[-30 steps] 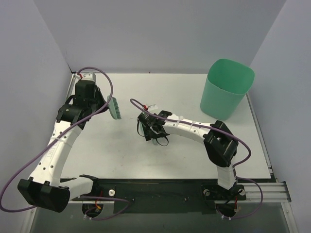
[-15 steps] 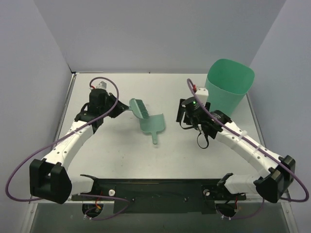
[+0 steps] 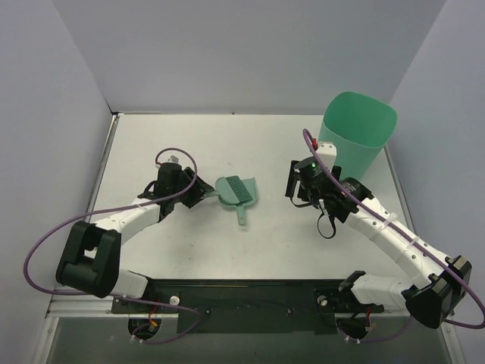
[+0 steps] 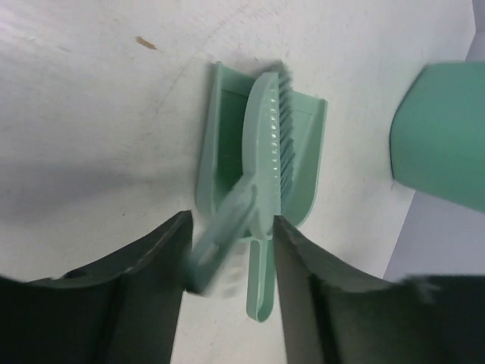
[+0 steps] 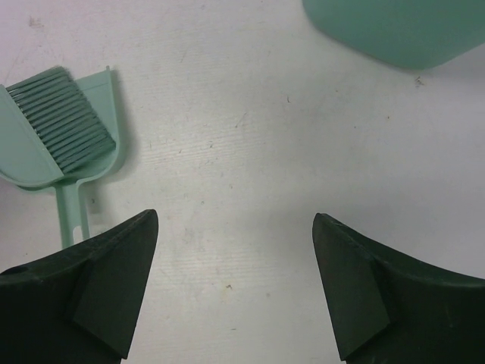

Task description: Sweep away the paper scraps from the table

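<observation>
You have no paper scraps left to chase, as far as these views show: the tabletop point(image 3: 182, 144) is bare white all around both claws. Whether the scraps ended up inside the green bin point(image 3: 356, 140) cannot be told from here. Judging from that, the sweeping itself looks done and you are at the putting-down stage.

Your left claw point(image 4: 231, 227) stands partly parted. The handle of the green brush point(image 4: 267, 129) runs between its jaws, with a gap showing on one side, so it does not look clamped. Just ahead of that claw, the brush head lies on the dustpan point(image 4: 220, 152), and the pan sits flat on the tabletop with its own handle pointing toward the table's front edge.

Your right claw point(image 5: 235, 227) gapes wide with nothing in it, only bare surface beneath. The brush and pan lie ahead of it and off to its left, well apart. The bin stands ahead and to its right, near.

For room, you have open surface between the pan and the right claw and behind each claw. The left claw's tight spot is the pan just ahead of it, so backing straight off should free the handle without nudging the pan. The right claw's only near obstacle is the bin. The tabletop rim and the walls lie well away from both claws.
</observation>
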